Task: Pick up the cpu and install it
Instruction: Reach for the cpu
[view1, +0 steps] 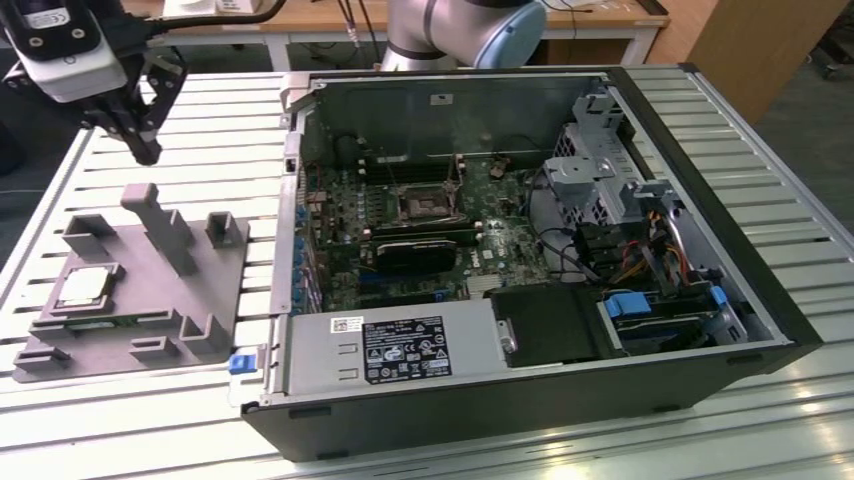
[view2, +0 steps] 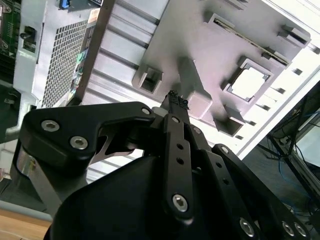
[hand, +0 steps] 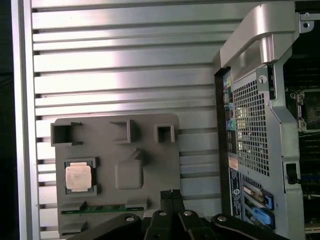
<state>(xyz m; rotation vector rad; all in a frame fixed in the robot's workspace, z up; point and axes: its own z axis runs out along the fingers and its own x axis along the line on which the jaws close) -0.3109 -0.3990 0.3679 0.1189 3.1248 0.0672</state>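
Noted at jaws: closed tip to tip, nothing held. Black two-finger gripper (view1: 142, 150) in upper left of exterior view, above slatted aluminium table (view1: 220, 125). Located small flat square silver-topped cpu (view1: 83, 287) in recess of grey plastic fixture block with upright posts (view1: 140, 297), lower left of frame, well apart from gripper. Open black computer case (view1: 534, 395) at centre; inside, dark metal-framed socket (view1: 424, 207). Judged light, rigid, slick on top, fragile underneath. Best gripped by opposite rim edges, kept level.

One of each — a cpu (hand: 79, 176), a grey block (hand: 150, 165), a computer case (view1: 721, 150), a claw (view2: 176, 101).
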